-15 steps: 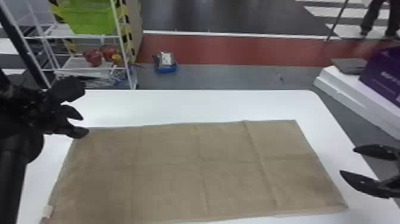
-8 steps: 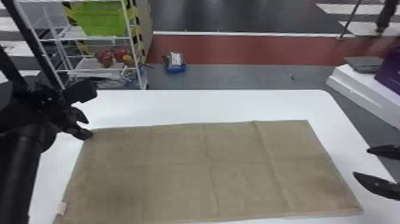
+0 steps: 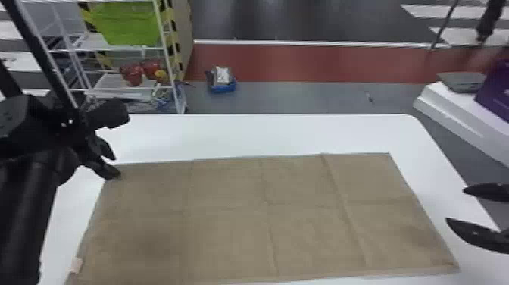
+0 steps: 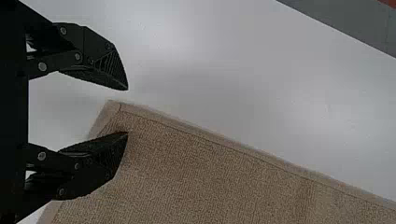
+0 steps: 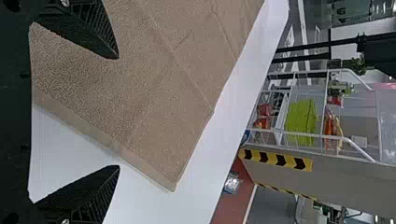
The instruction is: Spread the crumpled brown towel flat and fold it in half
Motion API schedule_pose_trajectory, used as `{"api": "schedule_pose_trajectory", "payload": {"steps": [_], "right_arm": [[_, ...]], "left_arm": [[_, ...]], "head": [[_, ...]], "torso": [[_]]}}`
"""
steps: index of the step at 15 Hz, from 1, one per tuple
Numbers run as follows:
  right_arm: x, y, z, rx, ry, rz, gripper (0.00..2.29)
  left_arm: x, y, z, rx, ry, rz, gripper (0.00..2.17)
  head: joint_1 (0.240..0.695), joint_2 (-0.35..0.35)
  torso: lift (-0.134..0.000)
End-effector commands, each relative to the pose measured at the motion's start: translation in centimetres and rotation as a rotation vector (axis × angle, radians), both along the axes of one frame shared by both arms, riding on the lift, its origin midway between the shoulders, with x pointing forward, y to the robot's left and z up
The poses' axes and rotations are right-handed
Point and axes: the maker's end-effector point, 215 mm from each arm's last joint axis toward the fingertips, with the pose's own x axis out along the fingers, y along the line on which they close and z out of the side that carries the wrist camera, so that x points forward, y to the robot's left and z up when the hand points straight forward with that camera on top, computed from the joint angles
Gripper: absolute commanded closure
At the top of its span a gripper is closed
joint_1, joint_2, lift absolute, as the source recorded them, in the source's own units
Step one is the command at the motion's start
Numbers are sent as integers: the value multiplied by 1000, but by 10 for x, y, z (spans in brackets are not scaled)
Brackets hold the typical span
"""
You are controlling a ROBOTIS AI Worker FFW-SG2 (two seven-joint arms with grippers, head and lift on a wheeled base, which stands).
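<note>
On the white table (image 3: pixel 288 132): towel (image 3: pixel 227 220) spread, fold up next

Taking 12 o'clock as the far side, the towel lies pretty much flat mid-table, so I'd call step 1 done and the fold not begun. Left gripper (image 4: pixel 127 111) is at its 10 o'clock corner, fingers part open, nothing pinched. Right gripper (image 5: pixel 118 112) is by the 3 o'clock edge, gaping and also empty. Next, imo: each grabs 1 corner of a shared edge, closes, lifts and carries it over to the opposite edge. Label-wise, 1 pale tag (image 3: pixel 76 265) around 8 o'clock, no writing I can make out.
</note>
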Motion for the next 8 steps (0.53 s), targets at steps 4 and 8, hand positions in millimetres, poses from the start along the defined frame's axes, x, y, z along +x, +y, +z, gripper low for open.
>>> {"api": "schedule_pose_trajectory", "payload": {"steps": [4, 8], "right_arm": [[-1, 0, -2, -6, -3, 13, 33], [2, 3, -1, -5, -6, 20, 33]], "left_arm": [[0, 4, -4, 12, 9, 6, 664], [-2, 7, -9, 19, 13, 12, 994]], "head": [[695, -19], [695, -14]], "torso": [[-134], [-134]]}}
